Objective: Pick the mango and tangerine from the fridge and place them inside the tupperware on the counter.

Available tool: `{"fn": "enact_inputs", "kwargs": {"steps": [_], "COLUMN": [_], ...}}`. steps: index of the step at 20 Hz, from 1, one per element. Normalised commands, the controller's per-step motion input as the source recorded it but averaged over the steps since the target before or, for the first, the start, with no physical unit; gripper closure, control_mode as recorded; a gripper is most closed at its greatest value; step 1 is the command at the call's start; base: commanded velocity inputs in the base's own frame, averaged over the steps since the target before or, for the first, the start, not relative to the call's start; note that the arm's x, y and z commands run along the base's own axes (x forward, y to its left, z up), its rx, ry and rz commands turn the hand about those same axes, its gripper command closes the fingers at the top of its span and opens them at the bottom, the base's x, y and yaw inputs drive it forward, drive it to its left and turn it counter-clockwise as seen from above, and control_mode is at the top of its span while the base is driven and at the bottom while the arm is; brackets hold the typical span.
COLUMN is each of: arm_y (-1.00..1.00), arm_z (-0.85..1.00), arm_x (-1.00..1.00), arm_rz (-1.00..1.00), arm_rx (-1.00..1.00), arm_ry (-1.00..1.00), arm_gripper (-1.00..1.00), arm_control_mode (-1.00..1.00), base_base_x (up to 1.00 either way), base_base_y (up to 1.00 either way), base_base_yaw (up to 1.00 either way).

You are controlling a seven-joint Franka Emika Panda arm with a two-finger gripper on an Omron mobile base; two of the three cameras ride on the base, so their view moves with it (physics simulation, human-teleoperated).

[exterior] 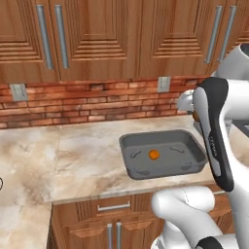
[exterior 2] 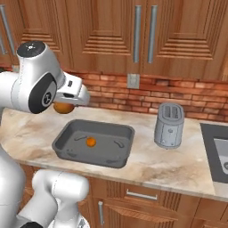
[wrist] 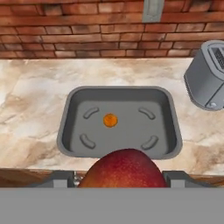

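My gripper (wrist: 118, 180) is shut on the mango (wrist: 122, 169), a reddish-orange fruit that bulges up between the two fingers. In the right base view the mango (exterior 2: 63, 107) hangs under the hand above the left rear corner of the tupperware (exterior 2: 67, 133). A sliver of the mango (exterior: 195, 115) peeks out beside the forearm in the left base view. The dark grey tupperware (wrist: 70, 113) rests on the beige counter (wrist: 30, 100), with the small bright tangerine (wrist: 110, 120) lying on its floor left of centre. That tangerine (exterior: 153, 154) also sits mid-tray in the left base view. The fridge is out of view.
A silver toaster (exterior 2: 169, 125) stands on the counter right of the tupperware. Further right is a dark sink (exterior 2: 218, 151). A brick backsplash with an outlet (exterior 2: 133, 80) and wooden wall cabinets rise behind. Drawers with silver handles run below the counter edge.
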Motion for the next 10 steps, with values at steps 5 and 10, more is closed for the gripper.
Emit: {"fn": "enact_inputs", "kwargs": {"steps": [5, 10], "arm_y": [0.00, 0.00], "arm_z": [-0.21, -0.64], "arm_x": [0.10, 0.22], "arm_rz": [-0.04, -0.07], "arm_rx": [0.00, 0.00], "arm_ry": [0.00, 0.02], "arm_gripper": [1.00, 1.00], "arm_control_mode": [-1.00, -1.00], "base_base_x": [0.19, 0.00], "base_base_y": [0.00, 0.00], "base_base_yaw": [-0.07, 0.00]}}
